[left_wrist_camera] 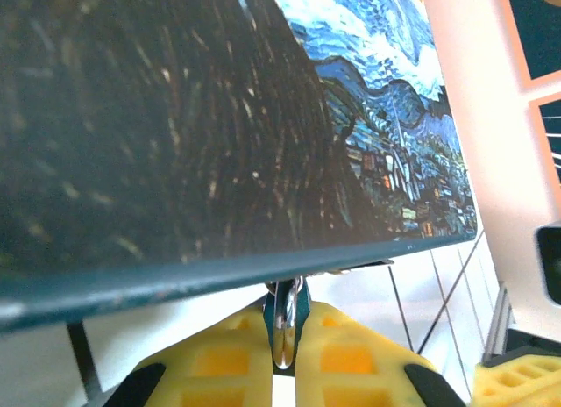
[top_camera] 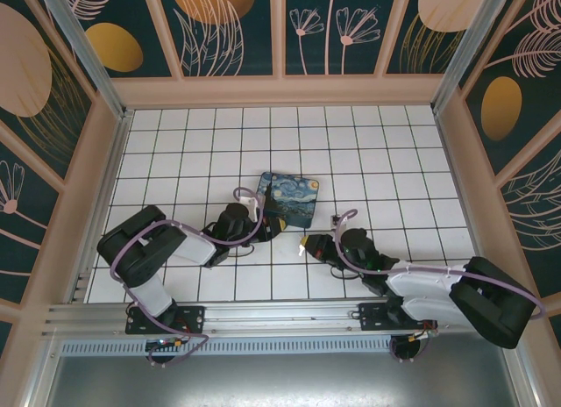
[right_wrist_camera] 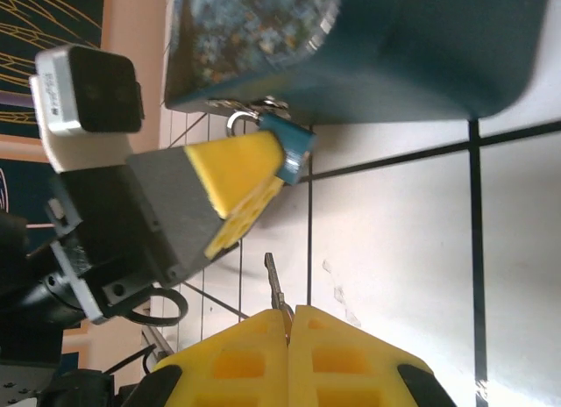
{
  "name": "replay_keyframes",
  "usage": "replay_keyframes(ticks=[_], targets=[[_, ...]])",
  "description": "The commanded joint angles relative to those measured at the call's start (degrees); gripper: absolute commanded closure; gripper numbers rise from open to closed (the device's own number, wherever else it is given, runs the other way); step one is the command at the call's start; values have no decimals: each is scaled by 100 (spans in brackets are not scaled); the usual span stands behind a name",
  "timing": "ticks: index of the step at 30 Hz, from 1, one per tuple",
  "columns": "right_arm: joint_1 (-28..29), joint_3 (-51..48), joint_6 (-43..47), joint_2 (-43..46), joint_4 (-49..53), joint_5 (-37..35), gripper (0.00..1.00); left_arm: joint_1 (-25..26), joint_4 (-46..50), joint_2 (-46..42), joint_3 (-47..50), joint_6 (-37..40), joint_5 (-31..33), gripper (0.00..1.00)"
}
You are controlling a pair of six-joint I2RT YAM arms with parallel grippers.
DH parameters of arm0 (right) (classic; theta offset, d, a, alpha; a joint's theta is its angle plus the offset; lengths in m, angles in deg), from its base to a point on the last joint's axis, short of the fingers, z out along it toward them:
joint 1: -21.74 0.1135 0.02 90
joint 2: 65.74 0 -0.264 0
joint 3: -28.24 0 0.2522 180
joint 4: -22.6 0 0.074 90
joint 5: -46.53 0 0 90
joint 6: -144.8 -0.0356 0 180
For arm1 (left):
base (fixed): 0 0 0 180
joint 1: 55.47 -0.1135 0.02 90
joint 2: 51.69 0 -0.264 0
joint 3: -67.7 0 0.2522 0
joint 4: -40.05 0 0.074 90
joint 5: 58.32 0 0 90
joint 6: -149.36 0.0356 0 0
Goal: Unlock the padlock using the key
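Observation:
My left gripper is shut on the padlock, a small silvery lock with a dark blue part, pinched edge-on between the yellow fingers. The lock sits right at the lower edge of the starry-night box. In the right wrist view the padlock pokes out past the left gripper's yellow finger, its shackle against the box. My right gripper is shut on the key, whose blade points towards the padlock across a gap. From above, the left gripper and right gripper face each other.
The starry-night box lies on the white tiled floor just beyond both grippers. Painted walls enclose the floor on three sides. A metal rail runs along the near edge by the arm bases.

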Motion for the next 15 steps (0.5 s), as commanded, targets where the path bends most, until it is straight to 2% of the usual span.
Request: replay_keyframes(ticks=[1, 15], targets=[[141, -68, -141, -7, -504, -308, 100, -40, -40, -218, -164, -211, -336, 100], [186, -35, -221, -909, -1155, -270, 100, -44, 128, -477, -206, -382, -765, 100]])
